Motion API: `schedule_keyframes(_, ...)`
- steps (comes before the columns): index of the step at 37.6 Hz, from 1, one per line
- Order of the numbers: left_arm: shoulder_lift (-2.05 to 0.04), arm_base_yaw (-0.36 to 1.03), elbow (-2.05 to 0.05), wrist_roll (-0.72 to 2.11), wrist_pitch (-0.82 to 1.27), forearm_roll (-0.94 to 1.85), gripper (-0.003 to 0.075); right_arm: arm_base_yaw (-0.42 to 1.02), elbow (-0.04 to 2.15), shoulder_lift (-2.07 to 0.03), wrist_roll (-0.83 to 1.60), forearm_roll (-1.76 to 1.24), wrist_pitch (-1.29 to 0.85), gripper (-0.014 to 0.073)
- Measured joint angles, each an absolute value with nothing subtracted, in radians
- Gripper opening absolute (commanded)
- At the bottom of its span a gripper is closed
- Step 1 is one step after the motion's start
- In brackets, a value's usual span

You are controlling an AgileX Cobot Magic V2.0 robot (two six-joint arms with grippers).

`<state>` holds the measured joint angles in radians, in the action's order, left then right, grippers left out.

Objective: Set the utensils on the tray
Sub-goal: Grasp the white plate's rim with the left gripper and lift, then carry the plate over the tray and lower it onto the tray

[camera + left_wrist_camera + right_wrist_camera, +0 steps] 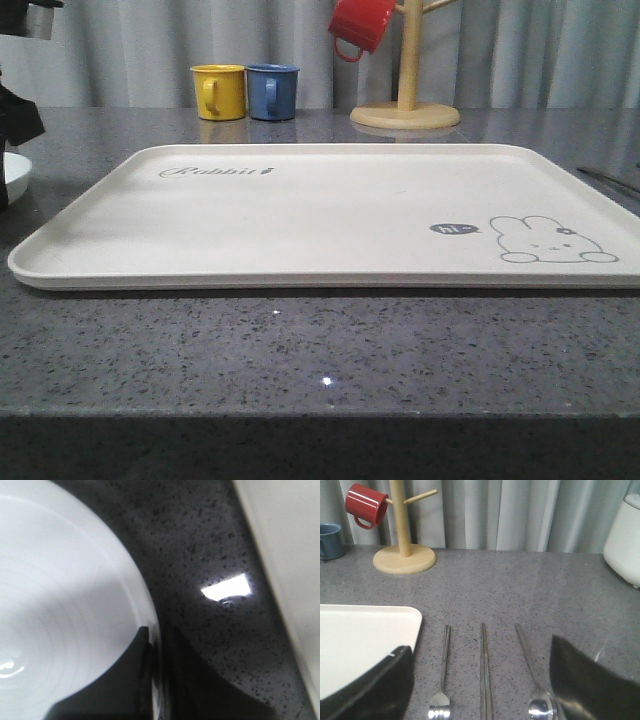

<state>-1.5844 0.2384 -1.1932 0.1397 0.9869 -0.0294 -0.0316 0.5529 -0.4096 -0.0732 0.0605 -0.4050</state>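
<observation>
The cream tray [330, 215] with its rabbit drawing lies across the middle of the table. Just left of the tray sits the white plate [55, 605], whose edge also peeks in at the far left of the front view as the plate [14, 172]. My left gripper [157, 645] is shut on the plate's rim, one finger inside the plate and one outside. Right of the tray corner [360, 640] lie the fork [444, 670], the chopsticks [484, 680] and the spoon [532, 680], side by side. My right gripper [480, 647] hangs open above them, touching nothing.
At the back stand a yellow mug [218, 91] and a blue mug [272, 91]. A wooden mug tree [406, 100] carries a red mug [358, 25]. A white appliance [625, 530] stands beyond the spoon. Bare grey counter lies in front of the tray.
</observation>
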Motion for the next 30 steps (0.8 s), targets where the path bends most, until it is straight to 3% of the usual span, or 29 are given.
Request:
schedule_keyframes(14, -1.512, 0.282, -1.4, 0.126, 1.058, -0.11, -0.0018, -0.032, 0.553, -0.41, -0.073, 0.06, -0.405, 0.0582)
schedule_keyframes(30, -1.53, 0.657, -1.603, 0.106, 1.129, -0.19, -0.0018, -0.032, 0.553, -0.41, -0.073, 0.06, -0.405, 0.0582)
